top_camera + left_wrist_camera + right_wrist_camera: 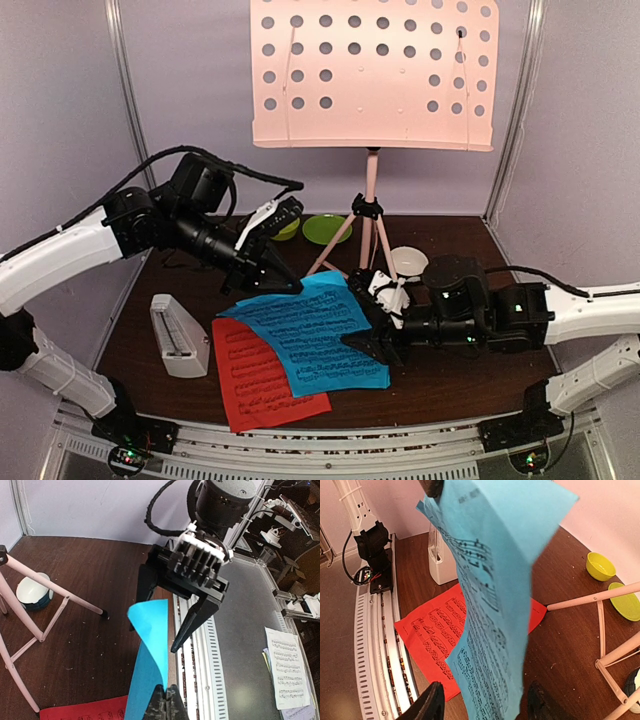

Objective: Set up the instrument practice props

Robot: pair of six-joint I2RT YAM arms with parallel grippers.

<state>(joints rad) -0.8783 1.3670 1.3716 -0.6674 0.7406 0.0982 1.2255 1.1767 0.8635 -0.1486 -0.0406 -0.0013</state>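
Left wrist view: the left tool (165, 695) pinches the blue sheet-music page (150, 675) upright, presumably so the right tool (155, 639), fingers spread around its far edge, can take hold.

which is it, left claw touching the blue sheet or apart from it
Touching. The left wrist view shows the left claw shut on the blue sheet, which sticks up from between its closed fingertips.

blue page (310, 330) raised, red page (262, 388) flat, metronome (180, 336) upright
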